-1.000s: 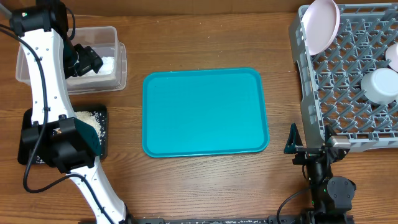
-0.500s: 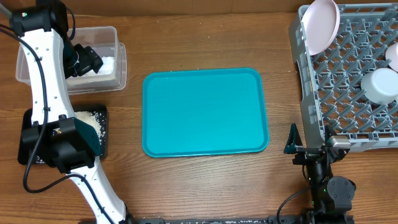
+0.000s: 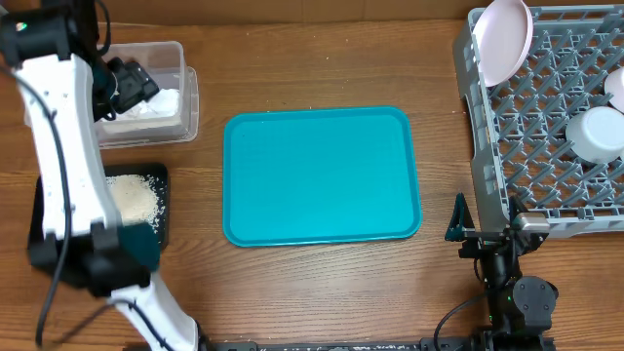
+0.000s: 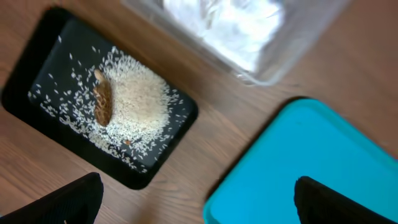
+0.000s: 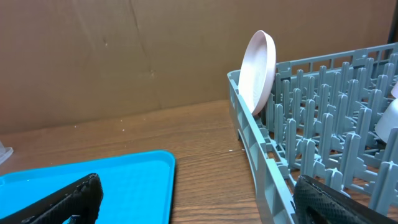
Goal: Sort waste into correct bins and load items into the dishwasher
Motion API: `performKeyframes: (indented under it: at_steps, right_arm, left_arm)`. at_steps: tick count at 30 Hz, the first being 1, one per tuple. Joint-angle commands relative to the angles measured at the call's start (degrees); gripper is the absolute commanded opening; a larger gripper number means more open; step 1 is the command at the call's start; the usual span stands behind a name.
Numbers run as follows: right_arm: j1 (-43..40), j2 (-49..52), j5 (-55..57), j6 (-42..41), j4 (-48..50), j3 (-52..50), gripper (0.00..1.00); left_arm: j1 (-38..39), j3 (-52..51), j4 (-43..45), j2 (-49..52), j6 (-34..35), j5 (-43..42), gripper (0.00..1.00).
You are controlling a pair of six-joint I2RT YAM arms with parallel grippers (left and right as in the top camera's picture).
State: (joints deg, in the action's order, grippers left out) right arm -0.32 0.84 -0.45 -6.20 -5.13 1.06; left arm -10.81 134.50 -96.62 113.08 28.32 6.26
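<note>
At the far left, my left claw [image 4: 198, 186] is hanging well above the desk [image 3: 322, 58], its jaws spread as wide as they go and nothing between them. Below it one tub [image 3: 193, 97] is holding a heap of white tissues [image 4: 230, 25]; I cannot count them. Just in front of the tub, one black tray [image 4: 37, 74] is lying flat. It is carrying a pile of rice [image 4: 140, 99] with loose grains scattered round it, and one brown scrap [image 4: 102, 102] is lying on the pile's left edge. In the wrist view both tub and black tray are sitting above the claw's gap, apart from it.

One teal tray [image 3: 322, 175] is lying in the middle of the desk, between the two arms.

Going right, my right claw [image 5: 196, 186] is hovering well above the desk beside the front left corner of the rack [image 3: 546, 127], jaws standing fully apart and gripping nothing. The teal tray's corner is lying to its left and the rack to its right. In the rack, one pinkish plate [image 3: 502, 39] is standing on edge at the back left corner, well apart from the claw. One white cup [image 3: 595, 132] is sitting near the right side. A sliver of another white thing [image 3: 616, 88] is showing at the frame's edge; I cannot tell what it is.
</note>
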Motion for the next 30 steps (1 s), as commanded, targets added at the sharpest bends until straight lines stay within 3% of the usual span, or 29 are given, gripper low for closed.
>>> performKeyframes:
  at_steps: [1, 8, 13, 15, 22, 30]
  right_arm:
    - [0.3, -0.7, 0.4, 0.2, 0.3, -0.6, 1.0]
    - [0.3, -0.7, 0.4, 0.2, 0.3, -0.6, 1.0]
    - [0.3, -0.7, 0.4, 0.2, 0.3, -0.6, 1.0]
    - [0.3, -0.7, 0.4, 0.2, 0.3, -0.6, 1.0]
    - [0.3, -0.7, 0.4, 0.2, 0.3, -0.6, 1.0]
    - [0.3, -0.7, 0.4, 0.2, 0.3, -0.6, 1.0]
  left_arm:
    - [2.4, 0.5, -0.2, -10.4, -0.5, 0.1, 1.0]
    - [4.5, 0.5, -0.2, -17.5, -0.5, 0.1, 1.0]
    - [4.6, -1.4, -0.2, -21.2, -9.5, -4.6, 1.0]
    - [5.4, -5.1, -0.2, -23.9, -9.9, -6.1, 1.0]
    - [6.4, -27.6, 5.3, -38.4, -10.0, -5.9, 1.0]
    - [6.4, -65.0, 31.3, -61.4, -16.2, -12.0, 1.0]
